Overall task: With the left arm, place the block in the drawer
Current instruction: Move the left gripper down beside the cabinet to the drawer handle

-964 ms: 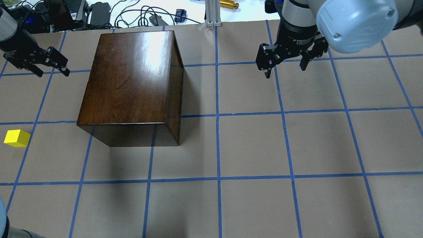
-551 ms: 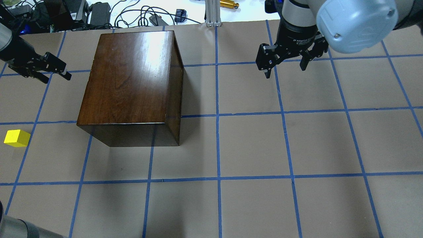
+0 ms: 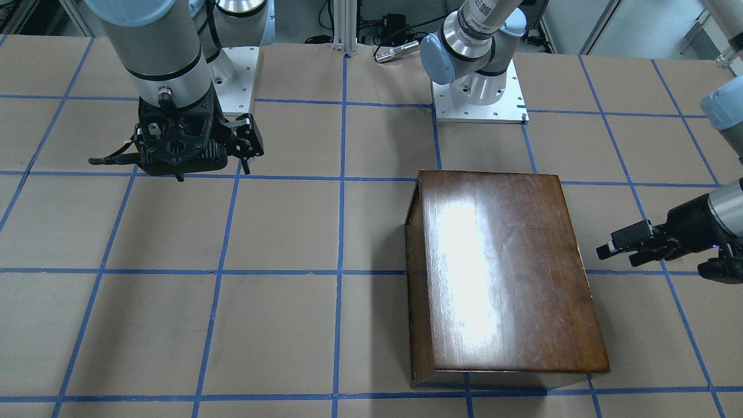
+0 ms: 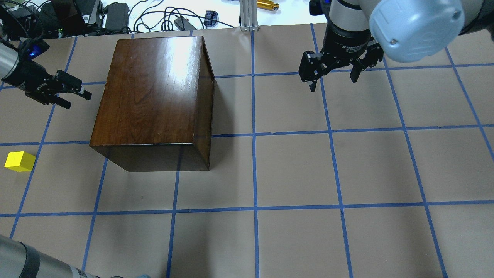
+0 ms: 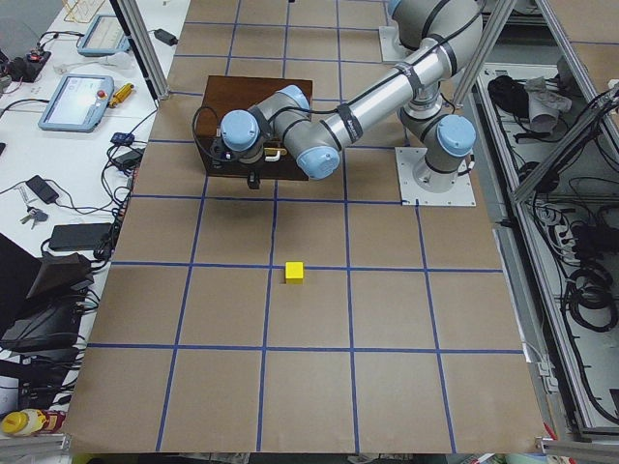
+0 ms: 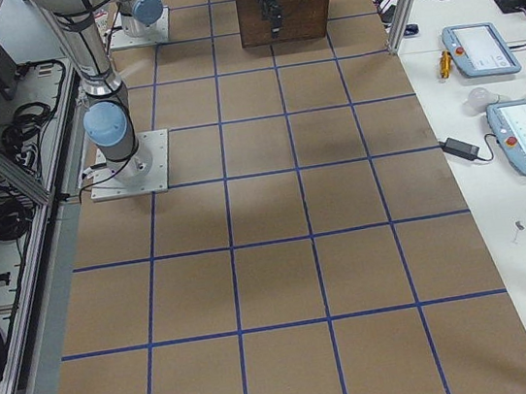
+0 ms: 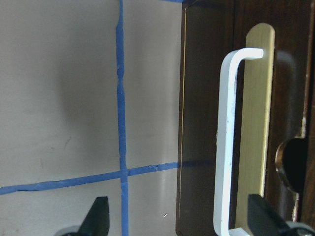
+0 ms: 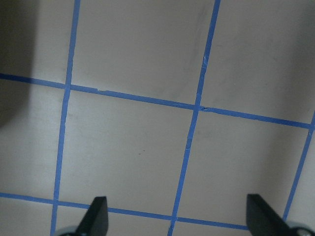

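Facing drawer handle (image 7: 224, 147) | left pincer (image 4: 80, 100) apart | right pincer (image 4: 332, 84) apart (label "2F Adaptive") | block (image 4: 19, 161) well aside

block (image 5: 294, 273) sits on taped-grid table (image 5: 319, 387) | wooden box (image 5: 232, 92) at far end, well apart from block | left arm (image 5: 372, 97) bends across box front | tablet (image 5: 75, 101) on side bench

In the left wrist view the drawer front (image 7: 199, 123) is running past the right and bottom edges, and only the fingertips (image 7: 100, 216) of the left hand (image 7: 179, 219) are showing. From overhead the wooden box (image 4: 154, 88) is hiding it.
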